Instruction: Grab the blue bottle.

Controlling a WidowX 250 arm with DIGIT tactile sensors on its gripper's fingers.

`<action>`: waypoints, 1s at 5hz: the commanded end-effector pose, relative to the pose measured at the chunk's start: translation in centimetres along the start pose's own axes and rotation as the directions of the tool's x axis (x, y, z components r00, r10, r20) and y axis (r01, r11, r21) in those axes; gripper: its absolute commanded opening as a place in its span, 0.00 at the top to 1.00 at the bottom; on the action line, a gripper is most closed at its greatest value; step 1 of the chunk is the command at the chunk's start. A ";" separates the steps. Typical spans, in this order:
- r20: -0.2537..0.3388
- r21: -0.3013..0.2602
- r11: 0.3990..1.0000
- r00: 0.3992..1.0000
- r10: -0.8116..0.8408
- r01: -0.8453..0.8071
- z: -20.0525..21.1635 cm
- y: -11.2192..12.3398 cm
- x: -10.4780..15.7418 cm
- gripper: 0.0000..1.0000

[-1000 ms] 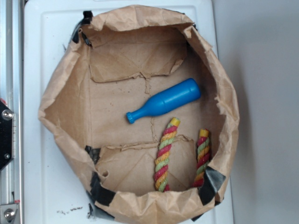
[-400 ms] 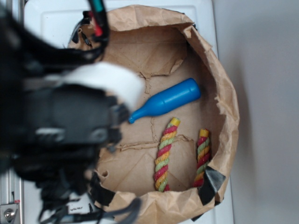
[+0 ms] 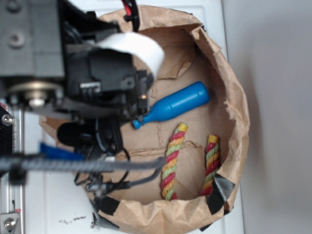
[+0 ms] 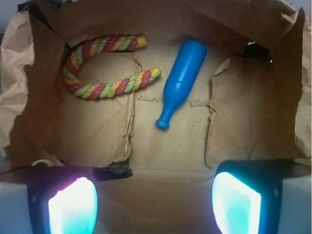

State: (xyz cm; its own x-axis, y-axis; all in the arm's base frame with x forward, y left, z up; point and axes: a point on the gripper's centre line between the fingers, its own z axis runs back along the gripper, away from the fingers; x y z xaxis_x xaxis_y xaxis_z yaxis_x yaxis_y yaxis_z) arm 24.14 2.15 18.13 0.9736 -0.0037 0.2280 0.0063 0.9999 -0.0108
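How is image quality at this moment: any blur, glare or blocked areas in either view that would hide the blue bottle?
Exterior view: the arm is near the lens, fairly sharp, blocking the left half of the paper bag; the blue bottle stays sharp. Wrist view: the bottle and rope toy are clear, evenly lit; the fingers glow overexposed cyan-white at the bottom edge.

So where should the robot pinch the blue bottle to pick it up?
Probably around the wide body of the blue bottle, coming straight down from above. It lies flat on the bag's floor, so only its top is reachable. The fingers should close across its width; the neck is thin and slippery-looking. The rope toy lies clear beside it.
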 end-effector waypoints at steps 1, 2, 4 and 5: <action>0.023 0.007 1.000 1.000 0.017 -0.017 0.7 0.6 0.4 0.00; 0.023 0.007 1.000 1.000 0.017 -0.017 0.7 0.6 0.4 0.00; 0.032 0.048 0.998 0.999 0.033 -0.035 -2.7 0.4 1.4 0.00; 0.052 0.118 0.992 0.998 0.036 -0.042 -5.9 -0.2 2.7 0.00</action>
State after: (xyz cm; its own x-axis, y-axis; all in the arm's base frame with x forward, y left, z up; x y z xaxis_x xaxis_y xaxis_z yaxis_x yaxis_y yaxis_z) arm 27.52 2.08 11.66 0.9719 0.0426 0.2317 -0.0663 0.9932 0.0955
